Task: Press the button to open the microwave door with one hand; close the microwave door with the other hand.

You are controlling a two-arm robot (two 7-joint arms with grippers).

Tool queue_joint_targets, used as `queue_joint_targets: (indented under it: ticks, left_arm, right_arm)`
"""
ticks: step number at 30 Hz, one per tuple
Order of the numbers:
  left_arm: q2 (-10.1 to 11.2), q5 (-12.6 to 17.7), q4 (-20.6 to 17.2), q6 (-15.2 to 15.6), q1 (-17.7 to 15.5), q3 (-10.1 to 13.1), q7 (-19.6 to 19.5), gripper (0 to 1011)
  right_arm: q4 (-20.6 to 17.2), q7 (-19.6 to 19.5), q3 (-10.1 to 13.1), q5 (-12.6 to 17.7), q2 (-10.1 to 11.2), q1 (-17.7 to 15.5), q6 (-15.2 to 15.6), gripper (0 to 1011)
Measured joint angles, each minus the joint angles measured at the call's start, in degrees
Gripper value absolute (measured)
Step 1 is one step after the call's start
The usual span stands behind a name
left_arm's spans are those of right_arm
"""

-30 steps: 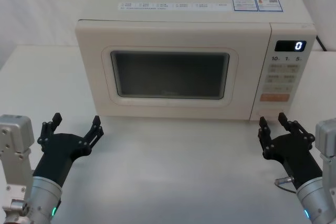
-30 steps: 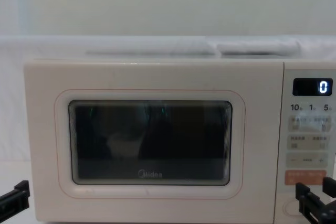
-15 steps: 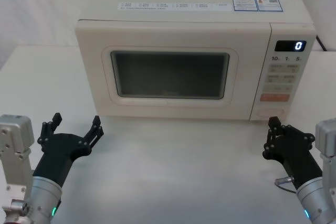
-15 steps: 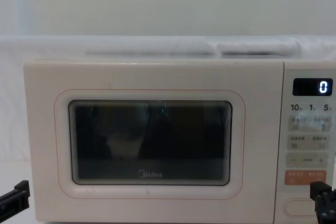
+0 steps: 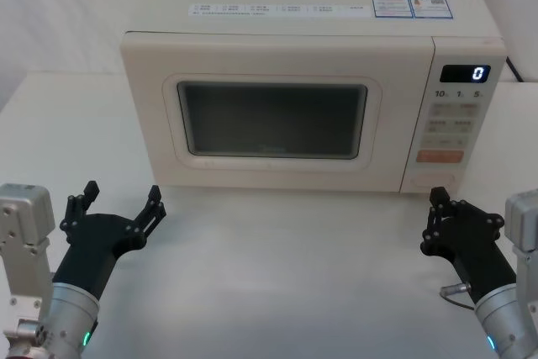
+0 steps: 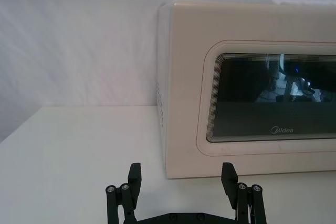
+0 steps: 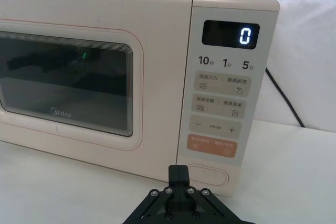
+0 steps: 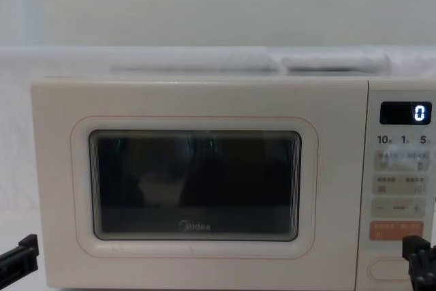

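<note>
Your microwave (image 5: pixel 311 107) sits at the back of the white table (image 5: pixel 277 275), its door (image 5: pixel 273 115) flush and closed, display reading "0". Your right gripper (image 5: pixel 435 212) hovers low just in front of the oval open button (image 7: pixel 208 172), fingers pressed together. Your left gripper (image 5: pixel 118 204) waits near the door's lower left corner, apart from it, fingers spread wide.

One microwave (image 5: pixel 311 107) was counted, with one door (image 5: pixel 273 115), one display (image 5: pixel 465 74) and one wide button (image 5: pixel 440 181). Two grippers were counted: the left gripper (image 5: pixel 118 208) and the right gripper (image 5: pixel 435 220). One cable (image 7: pixel 283 98) was seen behind.
</note>
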Motion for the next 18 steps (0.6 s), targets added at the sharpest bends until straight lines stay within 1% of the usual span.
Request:
queue_joint_targets:
  ticks: [5, 12, 18]
  left_arm:
    - [0.0, 0.0, 0.0, 0.0, 0.0, 0.0, 0.0, 1001]
    - [0.0, 0.0, 0.0, 0.0, 0.0, 0.0, 0.0, 1001]
    - [0.0, 0.0, 0.0, 0.0, 0.0, 0.0, 0.0, 1001]
  right_arm:
    - [0.0, 0.0, 0.0, 0.0, 0.0, 0.0, 0.0, 0]
    - [0.03, 0.84, 1.3, -0.28, -1.51, -0.55, -0.39, 0]
    - [1.09, 2.18, 2.66, 0.16, -2.57, -0.49, -0.23, 0]
